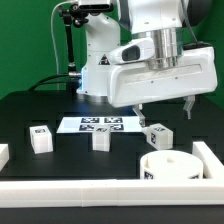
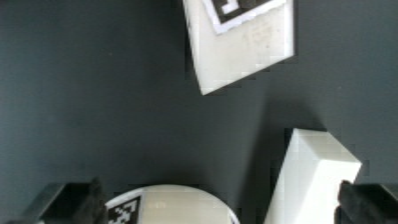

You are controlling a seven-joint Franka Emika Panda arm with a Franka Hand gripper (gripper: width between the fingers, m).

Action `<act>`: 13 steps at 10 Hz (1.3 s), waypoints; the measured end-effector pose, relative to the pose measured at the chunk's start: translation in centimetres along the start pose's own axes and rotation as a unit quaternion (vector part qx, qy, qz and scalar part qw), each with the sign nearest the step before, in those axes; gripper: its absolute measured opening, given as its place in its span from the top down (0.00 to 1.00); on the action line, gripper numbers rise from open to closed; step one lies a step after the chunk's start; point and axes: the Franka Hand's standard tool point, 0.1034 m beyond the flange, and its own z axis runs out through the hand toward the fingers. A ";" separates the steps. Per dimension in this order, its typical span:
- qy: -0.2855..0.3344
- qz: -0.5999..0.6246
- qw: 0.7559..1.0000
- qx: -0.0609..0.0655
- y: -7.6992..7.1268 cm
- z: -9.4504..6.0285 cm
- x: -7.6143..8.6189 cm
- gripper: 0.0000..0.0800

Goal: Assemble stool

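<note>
Three legs [image 1: 101, 139] stand well apart; seat [image 1: 168, 168] sits near the front rail [image 1: 70, 188].

Bare worktop [image 1: 30, 115] lies between the leg blocks [image 1: 101, 139], wide enough for passing. At the exterior view's right, the round seat [image 1: 170, 166] stands close to the rail [image 1: 211, 157], leaving little room there.

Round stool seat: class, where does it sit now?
The round seat sits at the exterior view's lower right, inside the white rail's corner, close to a leg block.
</note>
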 end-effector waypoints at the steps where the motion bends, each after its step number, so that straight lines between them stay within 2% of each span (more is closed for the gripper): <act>1: -0.017 0.000 1.000 0.003 -0.1 0.1 -0.3 0.19; 3: -0.093 0.005 0.996 0.016 -0.7 -0.1 -0.7 0.19; 4: -0.103 0.016 0.994 0.014 -0.8 -0.3 -0.8 0.19; 5: -0.140 0.015 0.990 0.019 -0.7 -0.3 -1.7 0.19; 8: -0.216 0.015 0.976 0.034 -1.2 -0.2 -1.7 0.19; 9: -0.207 0.018 0.978 0.030 -1.1 0.1 -1.5 0.19; 11: -0.195 0.006 0.981 -0.001 -0.8 0.9 -1.9 0.19; 13: -0.184 -0.021 0.983 -0.001 0.2 1.4 -2.0 0.19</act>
